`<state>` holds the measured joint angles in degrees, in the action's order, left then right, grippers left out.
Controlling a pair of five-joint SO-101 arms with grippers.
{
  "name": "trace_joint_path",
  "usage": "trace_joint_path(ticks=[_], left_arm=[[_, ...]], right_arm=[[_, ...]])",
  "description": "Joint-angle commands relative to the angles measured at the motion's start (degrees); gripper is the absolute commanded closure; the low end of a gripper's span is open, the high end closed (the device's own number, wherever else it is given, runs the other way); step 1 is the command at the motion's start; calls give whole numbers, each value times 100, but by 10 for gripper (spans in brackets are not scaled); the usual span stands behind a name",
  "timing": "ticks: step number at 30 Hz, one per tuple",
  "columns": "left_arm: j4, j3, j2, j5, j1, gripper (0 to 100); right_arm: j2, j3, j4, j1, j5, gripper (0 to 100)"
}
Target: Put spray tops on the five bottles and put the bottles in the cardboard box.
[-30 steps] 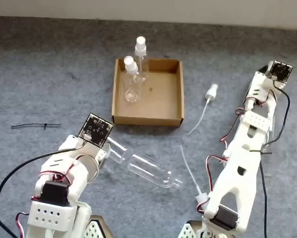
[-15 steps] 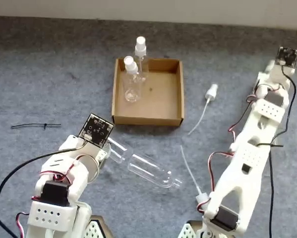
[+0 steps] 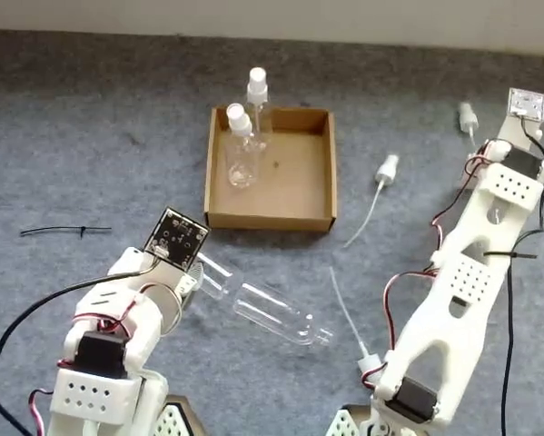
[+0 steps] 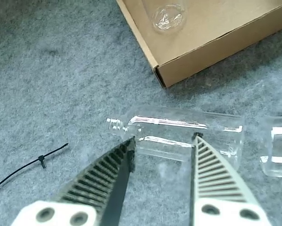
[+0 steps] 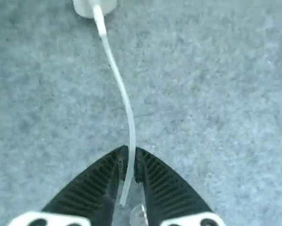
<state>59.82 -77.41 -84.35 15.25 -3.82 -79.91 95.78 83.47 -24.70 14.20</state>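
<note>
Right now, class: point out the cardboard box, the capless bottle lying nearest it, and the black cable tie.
cardboard box [image 3: 270, 220]: high view, front wall.
capless bottle [image 4: 178, 134]: left wrist view, clear body.
cable tie [image 3: 83, 230]: high view, its knot.

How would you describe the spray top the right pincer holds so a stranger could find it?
From the box, go right past a loose top to the far top. Alone among the loose tops, its thin tube is pinched in the right pincer.
</note>
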Motion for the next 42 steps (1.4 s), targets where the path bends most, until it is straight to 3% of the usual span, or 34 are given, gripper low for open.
trace_joint_path(ticks=[1,7,12,15,42], left_arm=[[-97,31,-48,-53,-92,818],[-97,31,-48,-53,-92,818],[-97,31,-48,-53,-92,818],[-97,31,-48,-53,-92,818],[-97,31,-48,-53,-92,818]], right_arm=[[673,655,40,22,35,991],[1165,655,251,31,62,984],[1253,637,576,40,79,843],[1226,611,585,92,466,785],[286,198,189,321,598,814]])
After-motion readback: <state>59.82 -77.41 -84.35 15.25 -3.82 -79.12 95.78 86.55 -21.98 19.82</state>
